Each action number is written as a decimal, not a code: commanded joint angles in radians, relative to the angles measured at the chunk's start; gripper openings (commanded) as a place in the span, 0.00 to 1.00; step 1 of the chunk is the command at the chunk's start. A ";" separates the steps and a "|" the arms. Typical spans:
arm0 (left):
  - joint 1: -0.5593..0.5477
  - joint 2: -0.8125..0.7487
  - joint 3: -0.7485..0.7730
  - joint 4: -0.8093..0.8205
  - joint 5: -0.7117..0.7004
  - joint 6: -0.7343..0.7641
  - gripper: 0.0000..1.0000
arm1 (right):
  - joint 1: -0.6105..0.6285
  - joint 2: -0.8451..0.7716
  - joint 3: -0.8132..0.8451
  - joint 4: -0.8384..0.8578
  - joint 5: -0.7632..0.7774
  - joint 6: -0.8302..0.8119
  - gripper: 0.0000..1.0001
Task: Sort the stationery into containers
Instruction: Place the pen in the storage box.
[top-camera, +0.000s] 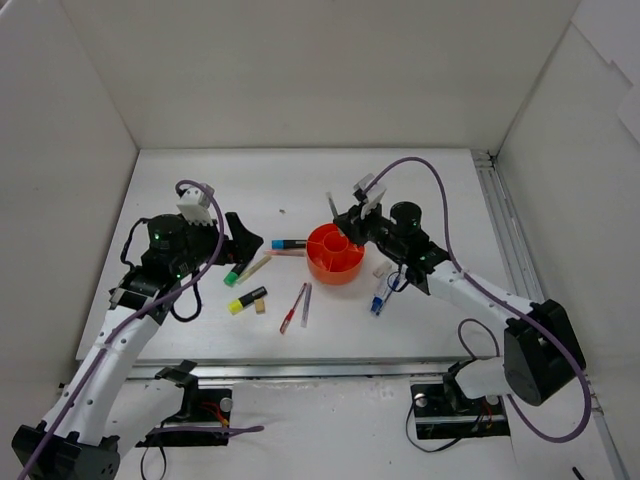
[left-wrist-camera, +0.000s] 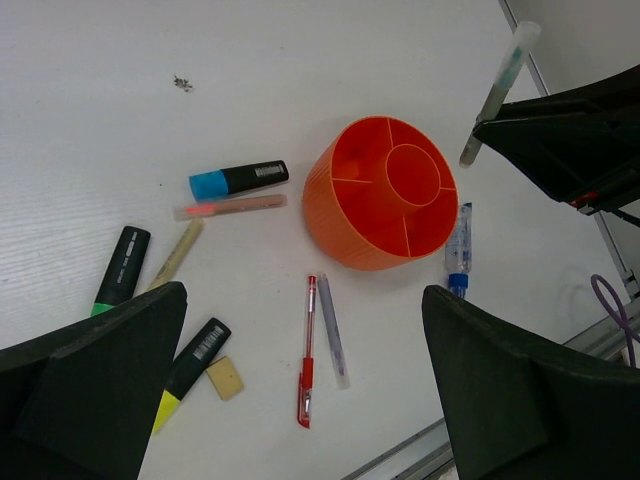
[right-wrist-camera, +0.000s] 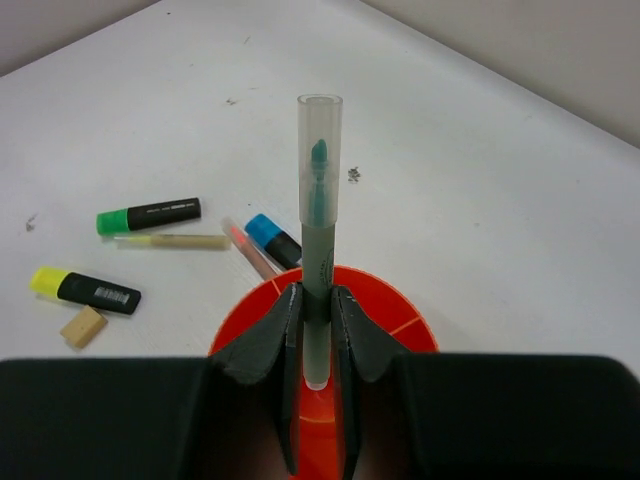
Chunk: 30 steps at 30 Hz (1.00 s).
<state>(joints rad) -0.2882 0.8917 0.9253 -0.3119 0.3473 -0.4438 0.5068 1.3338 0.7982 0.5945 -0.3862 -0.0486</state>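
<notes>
Sorting under way: the right gripper (right-wrist-camera: 317, 312) hangs over the far rim of the orange tub (left-wrist-camera: 330, 225), jaws pinching a clear-capped pen (right-wrist-camera: 318, 190) low on its barrel; cap end points up and away from the tub, exact tilt hard to judge; the grip looks chosen so the free lower end can drop into a compartment. From where I stand every compartment looks empty, so this would be item no. 1.

The left gripper (top-camera: 247, 240) hovers over the left of the counter (top-camera: 200, 185), jaws spread wide, holding nothing; prob. poised for a pick.

The rest lies loose on the counter: blue-capped highlighter (left-wrist-camera: 238, 180) and pink pen (left-wrist-camera: 230, 207) just left of the tub; green-capped highlighter (left-wrist-camera: 120, 270) and pale yellow pen (left-wrist-camera: 177, 253) further left; yellow-capped highlighter (left-wrist-camera: 190, 360) w/ an eraser (left-wrist-camera: 225, 378) just beside it; red pen (left-wrist-camera: 307, 350) and grey pen (left-wrist-camera: 332, 330) side by side; blue-white marker (left-wrist-camera: 458, 245) near the tub's right wall. Risk at release: the pen tipping over the low rim.
</notes>
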 joint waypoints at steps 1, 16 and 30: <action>-0.014 -0.016 0.018 0.028 -0.053 0.025 1.00 | 0.038 0.022 0.029 0.226 0.044 0.033 0.00; -0.014 0.000 0.000 -0.021 -0.114 0.042 1.00 | 0.102 0.156 0.012 0.317 0.271 -0.014 0.00; -0.014 0.024 0.015 -0.058 -0.154 0.037 1.00 | 0.102 0.174 -0.076 0.320 0.248 0.009 0.04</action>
<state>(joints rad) -0.2985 0.9100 0.9051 -0.3904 0.2062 -0.4187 0.6056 1.5131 0.7227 0.8120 -0.1379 -0.0498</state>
